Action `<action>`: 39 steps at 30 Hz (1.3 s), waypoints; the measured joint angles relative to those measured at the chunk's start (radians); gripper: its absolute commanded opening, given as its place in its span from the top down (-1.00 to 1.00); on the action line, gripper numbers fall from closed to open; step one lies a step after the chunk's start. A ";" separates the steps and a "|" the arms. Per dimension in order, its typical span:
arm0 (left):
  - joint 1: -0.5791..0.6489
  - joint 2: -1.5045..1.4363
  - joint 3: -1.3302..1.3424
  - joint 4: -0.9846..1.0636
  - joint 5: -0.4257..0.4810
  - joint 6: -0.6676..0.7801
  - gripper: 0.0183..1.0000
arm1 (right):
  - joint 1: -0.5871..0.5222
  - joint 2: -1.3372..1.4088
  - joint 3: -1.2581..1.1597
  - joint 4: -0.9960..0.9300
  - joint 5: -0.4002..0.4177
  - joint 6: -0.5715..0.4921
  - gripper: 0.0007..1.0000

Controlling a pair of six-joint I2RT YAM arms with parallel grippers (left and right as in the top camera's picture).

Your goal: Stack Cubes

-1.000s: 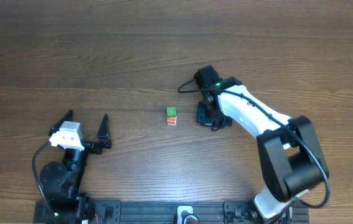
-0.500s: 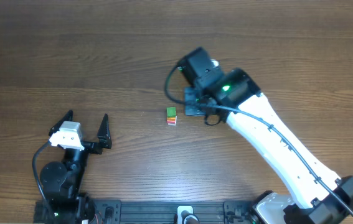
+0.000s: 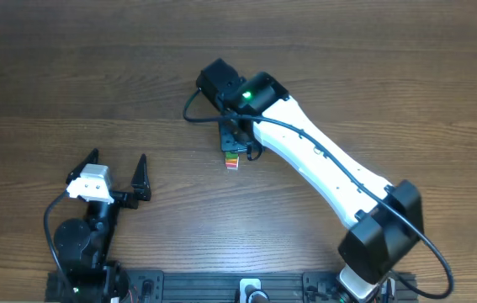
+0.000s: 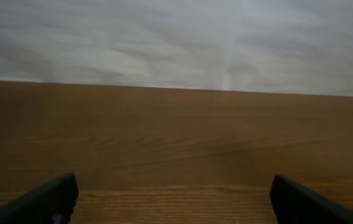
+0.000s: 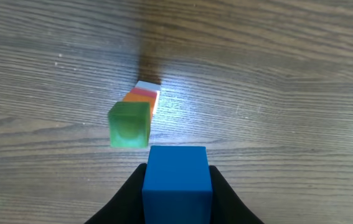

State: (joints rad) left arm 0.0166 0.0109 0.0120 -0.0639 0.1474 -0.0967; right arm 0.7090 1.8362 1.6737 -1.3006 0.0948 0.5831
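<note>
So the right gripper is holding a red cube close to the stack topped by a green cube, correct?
Not quite. The cube in the right gripper is a blue cube, not a red one, as the right wrist view shows. The rest holds: it is held close to the stack, which is topped by a green cube.

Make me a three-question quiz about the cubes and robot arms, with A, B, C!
1. Where is the blue cube? A) on the floor B) between the right arm's fingers C) inside a box
2. What colour tops the stack? A) green B) yellow C) purple
3. The left arm's fingers are: A) shut on a cube B) open and empty C) missing
1 B: the right wrist view shows it clamped there. 2 A: a green cube sits highest. 3 B: they stand wide apart, nothing between.
</note>
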 measured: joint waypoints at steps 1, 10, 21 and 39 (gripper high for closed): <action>0.000 0.000 0.000 0.000 0.000 0.000 -1.00 | 0.002 0.006 0.000 0.000 -0.005 0.002 0.63; 0.000 0.000 0.000 0.000 0.000 0.000 -0.99 | 0.023 0.023 0.005 0.021 -0.035 0.017 0.62; 0.000 0.000 0.000 0.000 0.000 0.000 -1.00 | 0.043 0.065 0.006 0.038 -0.053 0.019 0.62; 0.000 0.000 0.000 0.000 0.000 0.000 -1.00 | 0.047 0.066 0.006 0.052 -0.055 0.019 0.61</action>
State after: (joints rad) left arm 0.0166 0.0109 0.0120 -0.0639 0.1474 -0.0967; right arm 0.7559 1.9018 1.6802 -1.2484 0.0395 0.6022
